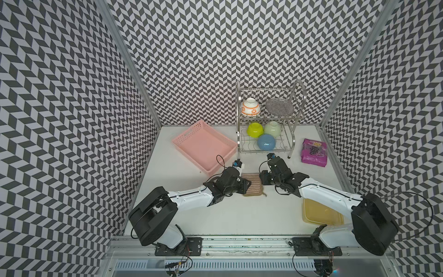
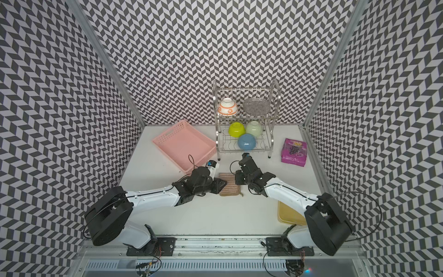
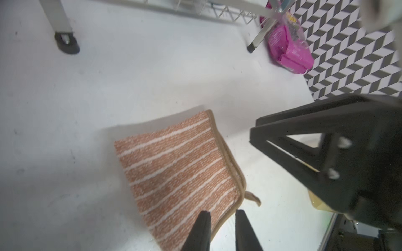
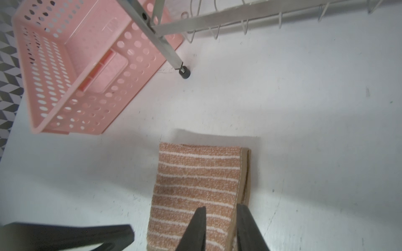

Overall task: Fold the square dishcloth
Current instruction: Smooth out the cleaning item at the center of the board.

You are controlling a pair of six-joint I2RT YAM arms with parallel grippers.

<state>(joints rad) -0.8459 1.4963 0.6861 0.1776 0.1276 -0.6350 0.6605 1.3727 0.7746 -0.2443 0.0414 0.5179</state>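
White tabletop [image 1: 239,215] enclosed by black-and-white chevron walls [image 1: 72,96]. The square dishcloth [image 1: 253,187], brownish-pink with cream stripes and tan edging, lies folded flat at mid-table, near the front corner of the perforated pink plastic basket [image 1: 203,144]. The left gripper [image 3: 224,214] and right gripper [image 4: 220,208] flank it, fingers narrowly parted astride its tan border; neither pinches the cloth.
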